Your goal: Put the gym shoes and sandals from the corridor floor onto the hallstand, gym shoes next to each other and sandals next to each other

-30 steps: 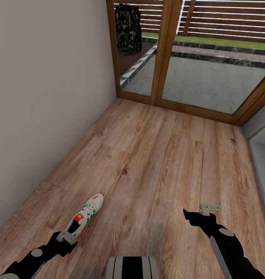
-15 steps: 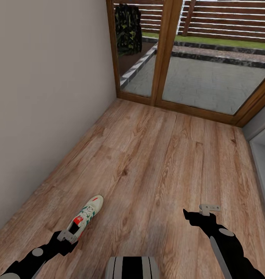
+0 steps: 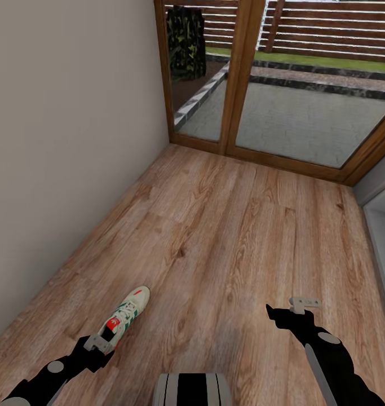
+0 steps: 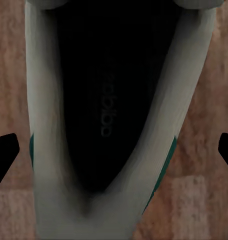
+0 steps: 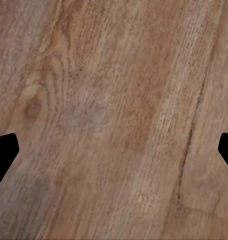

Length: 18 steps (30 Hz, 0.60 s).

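Gym shoe found on the corridor floor, near left, close to the wall; long axis running near-to-far, toe far and slightly right, heel nearest. Left hand poised directly over the heel opening, spread wide, empty, shoe lying between the tips. Right hand well apart to the right, over bare planks, likewise wide.

Even, flat sim lighting, fairly bright. Daylight side is the glass door; the white between the fence slats beyond it is brightest. Floor shows no glare, just a faint soft shadow near the robot base. Left wrist view is close and blurry; shoe interior is near black. Right wrist view is soft, grain smeared.
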Motion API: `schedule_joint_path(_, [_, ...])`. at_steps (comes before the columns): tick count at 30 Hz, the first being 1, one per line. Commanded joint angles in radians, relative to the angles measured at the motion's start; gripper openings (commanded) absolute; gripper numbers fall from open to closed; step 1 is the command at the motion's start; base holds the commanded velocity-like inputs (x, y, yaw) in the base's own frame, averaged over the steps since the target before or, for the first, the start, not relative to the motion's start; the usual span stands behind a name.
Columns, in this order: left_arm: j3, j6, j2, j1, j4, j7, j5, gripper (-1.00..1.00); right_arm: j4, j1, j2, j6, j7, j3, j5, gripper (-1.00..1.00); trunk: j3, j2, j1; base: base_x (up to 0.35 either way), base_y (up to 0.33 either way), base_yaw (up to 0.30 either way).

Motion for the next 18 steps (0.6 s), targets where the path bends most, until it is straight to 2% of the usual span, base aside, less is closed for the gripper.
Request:
schedule_joint_path(1, [0.000,-0.005,0.001,0.000,0.000,-0.001,-0.006,1.00,-0.001,0.000,0.000,0.005,0.000,-0.001,-0.009,1.00,-0.001,0.000,0.000,0.018,0.000,0.000])
schedule_joint_path(4, [0.001,-0.005,0.003,0.000,0.000,-0.001,-0.006,1.00,-0.001,0.000,0.000,0.005,0.000,-0.001,-0.009,1.00,-0.001,0.000,0.000,0.010,0.000,0.000])
schedule_joint_path(5, [0.001,-0.006,0.003,0.000,0.000,-0.001,-0.006,-1.00,-0.001,0.000,0.000,0.005,0.000,-0.001,-0.009,1.00,-0.001,0.000,0.000,0.006,0.000,0.000])
schedule_joint_path(18, [0.003,-0.009,0.007,0.000,0.000,0.000,-0.003,-1.00,-0.001,0.000,0.000,0.004,0.000,-0.001,-0.009,1.00,-0.001,0.000,0.000,0.001,0.000,0.000])
